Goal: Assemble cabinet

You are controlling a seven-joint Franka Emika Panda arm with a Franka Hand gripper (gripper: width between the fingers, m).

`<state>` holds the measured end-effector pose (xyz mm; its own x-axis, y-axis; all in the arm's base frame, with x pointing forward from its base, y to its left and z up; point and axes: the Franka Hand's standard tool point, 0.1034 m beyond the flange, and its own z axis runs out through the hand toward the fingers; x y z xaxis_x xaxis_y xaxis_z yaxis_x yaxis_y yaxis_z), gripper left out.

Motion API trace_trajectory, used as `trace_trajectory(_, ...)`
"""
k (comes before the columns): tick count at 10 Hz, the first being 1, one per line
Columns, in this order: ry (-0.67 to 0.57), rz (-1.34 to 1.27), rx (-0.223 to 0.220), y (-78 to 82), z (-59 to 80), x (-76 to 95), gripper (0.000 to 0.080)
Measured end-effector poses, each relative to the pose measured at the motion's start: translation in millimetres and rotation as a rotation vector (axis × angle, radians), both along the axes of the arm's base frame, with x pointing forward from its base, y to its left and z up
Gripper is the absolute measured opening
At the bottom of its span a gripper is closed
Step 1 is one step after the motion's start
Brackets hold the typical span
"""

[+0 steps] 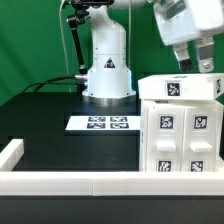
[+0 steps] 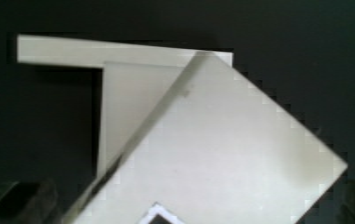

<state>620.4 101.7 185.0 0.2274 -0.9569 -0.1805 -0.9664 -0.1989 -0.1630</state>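
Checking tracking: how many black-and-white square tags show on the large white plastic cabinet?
6 tags: two on the cabinet top, four on its front face; others may be hidden.

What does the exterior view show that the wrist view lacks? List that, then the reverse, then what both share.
Exterior only: the arm's base, the marker board, the border rail, the gripper above the cabinet. Wrist only: plain white panels close up, edges meeting at an angle. Both: the white cabinet and the black table.
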Motion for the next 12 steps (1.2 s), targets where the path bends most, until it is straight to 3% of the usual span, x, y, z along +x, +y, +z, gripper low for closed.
trace_trajectory(2, -0.055, 0.261, -0.037, 3.4, 3.9, 2.5, 0.0797)
trace_trajectory(8, -0.140, 0.716, -0.085, 4.4, 4.8, 1.4, 0.0797)
trace_trajectory(9, -0.168, 0.842, -0.117, 4.6, 5.5, 1.9, 0.0797)
trace_trajectory(10, -0.247, 1.073, -0.195, 5.4, 7.9, 5.5, 0.0797)
trace_trajectory(12, -0.305, 1.351, -0.245, 4.1, 5.3, 3.5, 0.0797)
